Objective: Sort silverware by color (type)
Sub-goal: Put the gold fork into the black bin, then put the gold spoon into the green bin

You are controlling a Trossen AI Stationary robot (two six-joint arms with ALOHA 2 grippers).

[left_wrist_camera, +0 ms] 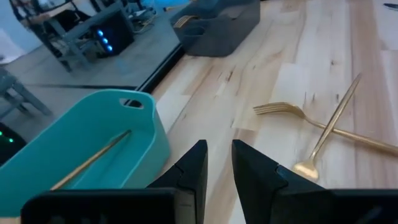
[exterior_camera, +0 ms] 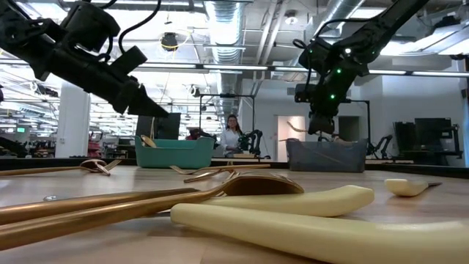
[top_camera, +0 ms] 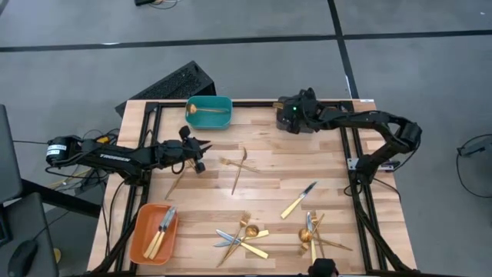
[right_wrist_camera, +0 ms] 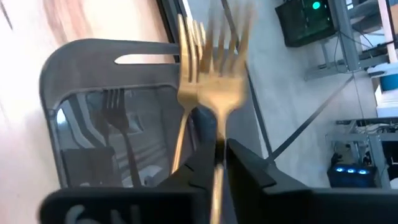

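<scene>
Hovering over the grey bin [top_camera: 296, 121] at the upper centre of the high view, the right gripper [right_wrist_camera: 214, 155] had its fingers closed around the handle of a gold fork [right_wrist_camera: 221, 81]; in the right wrist view the tines stood up past the fingertips, blurred beside a second gold fork, above the bin's open mouth. Whether the grip was slackening could not be told.

The left gripper [left_wrist_camera: 217, 162] hung above the table [top_camera: 269, 177] just below the teal bin [top_camera: 209, 111], left of centre in the high view. Its fingers stood slightly apart, with a narrow gap between them and nothing held.

1 gold spoon [top_camera: 204, 110] lay inside the teal bin. The orange bin [top_camera: 153, 233], at the lower left of the high view, held a few knives [top_camera: 161, 231] with pale handles.

The second gold fork lay in the grey bin; the rest of the silverware lay loose on the table. A crossed fork and spoon [top_camera: 237, 165] sat at mid-frame, right of the left gripper. 1 knife [top_camera: 298, 200] lay alone, right of centre. A heap of mixed pieces [top_camera: 242, 237] sat at the bottom centre, and a second heap [top_camera: 314, 233] just to its right.

In the low view a person [exterior_camera: 233, 136] stood far back in the room.
</scene>
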